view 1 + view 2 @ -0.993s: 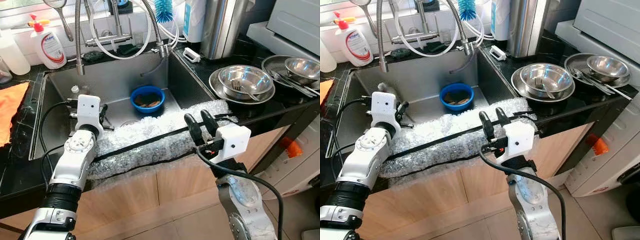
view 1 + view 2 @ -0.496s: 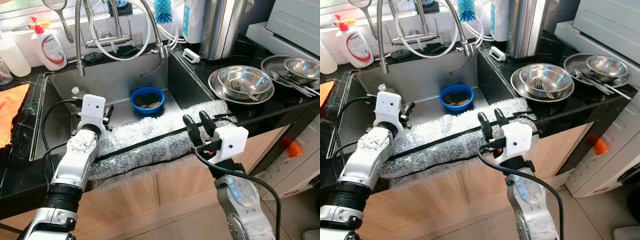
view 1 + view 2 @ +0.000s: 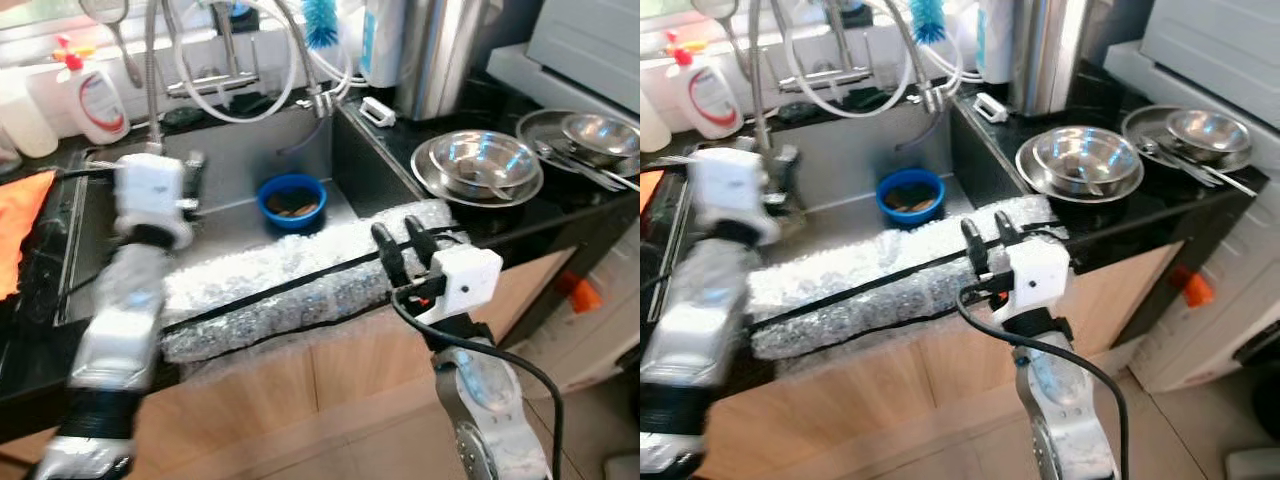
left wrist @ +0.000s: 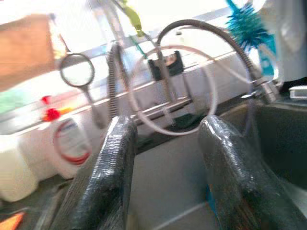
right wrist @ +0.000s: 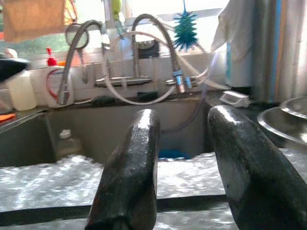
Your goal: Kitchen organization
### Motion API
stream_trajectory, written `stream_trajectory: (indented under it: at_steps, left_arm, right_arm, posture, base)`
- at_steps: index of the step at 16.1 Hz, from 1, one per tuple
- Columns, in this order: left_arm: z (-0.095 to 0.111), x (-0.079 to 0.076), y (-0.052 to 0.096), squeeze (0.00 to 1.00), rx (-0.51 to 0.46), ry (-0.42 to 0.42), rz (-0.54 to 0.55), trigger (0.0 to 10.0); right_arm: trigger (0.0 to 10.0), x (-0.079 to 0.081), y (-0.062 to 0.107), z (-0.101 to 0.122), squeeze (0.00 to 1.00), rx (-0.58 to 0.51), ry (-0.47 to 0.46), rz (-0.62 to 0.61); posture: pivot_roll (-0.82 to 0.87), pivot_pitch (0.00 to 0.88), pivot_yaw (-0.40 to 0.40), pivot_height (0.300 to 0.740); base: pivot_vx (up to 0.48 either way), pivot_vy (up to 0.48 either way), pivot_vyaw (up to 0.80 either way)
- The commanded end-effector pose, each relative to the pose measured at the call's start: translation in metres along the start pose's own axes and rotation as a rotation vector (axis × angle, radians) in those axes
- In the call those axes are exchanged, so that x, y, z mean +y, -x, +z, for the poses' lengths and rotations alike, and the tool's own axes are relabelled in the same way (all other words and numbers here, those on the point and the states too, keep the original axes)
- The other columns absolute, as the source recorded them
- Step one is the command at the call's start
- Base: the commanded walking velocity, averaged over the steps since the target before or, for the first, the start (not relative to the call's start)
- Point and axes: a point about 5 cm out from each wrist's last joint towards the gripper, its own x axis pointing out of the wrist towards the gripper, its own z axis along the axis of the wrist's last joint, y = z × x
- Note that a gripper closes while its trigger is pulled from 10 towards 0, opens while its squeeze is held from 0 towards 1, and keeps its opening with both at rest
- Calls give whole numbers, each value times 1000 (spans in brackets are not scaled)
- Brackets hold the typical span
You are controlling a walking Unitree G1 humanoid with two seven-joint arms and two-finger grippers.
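Here: crinkly bubble wrap (image 3: 290,285) – steel sink (image 3: 240,160) rim; round blue bowl (image 3: 292,199) inside.

Daylight pours in from the window (image 5: 158,9) behind the tap (image 5: 144,52), so bright there that the panes wash out to white in both wrist views. The head views are evenly lit but soft all over, and the left arm (image 3: 130,290) is smeared with motion blur, its edges lost. The left wrist view is blurred too, the brush (image 4: 247,28) and soap bottle (image 4: 72,143) hazy. Glare glints on the steel bowls (image 3: 480,160) right of the sink (image 3: 240,160) and on the bubble wrap (image 3: 290,280) along its front edge. The cabinet front (image 3: 330,380) below the sink lies in shade. In the right wrist view, the near black fingers (image 5: 129,177) are out of focus, with bright sheen.
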Motion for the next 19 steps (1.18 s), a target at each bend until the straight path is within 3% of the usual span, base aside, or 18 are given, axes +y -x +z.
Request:
stream_trajectory:
  at_steps: [1,5,9,14,16,19]
  left_arm:
    - [1,11,9,0,-9,-29,3,10000]
    - [-19,26,40,0,77,-72,19,10000]
    - [-28,27,34,0,99,-43,41,10000]
    - [-42,14,17,0,129,-6,-16,10000]
    - [-44,11,15,0,128,-5,-40,10000]
    - [-46,4,26,0,136,10,-85,10000]
  right_arm:
    - [10000,-3,-1,2,0,-14,15,-15]
    - [10000,-16,-8,2,0,-30,46,-70]
    - [10000,-22,-26,6,0,-76,66,-90]
    - [10000,-35,-41,8,0,-117,101,-130]
    - [10000,-37,-42,6,0,-115,104,-145]
    - [10000,-35,-30,5,0,-120,89,-177]
  posture:
    - [-107,38,83,740]
    - [-88,0,93,740]
    - [-98,0,125,740]
    - [-122,0,150,740]
    - [-124,0,155,740]
    - [-133,0,161,740]
  base:
    - [0,0,0]
    - [0,0,0]
    - [0,0,0]
    - [0,0,0]
    - [0,0,0]
    - [0,0,0]
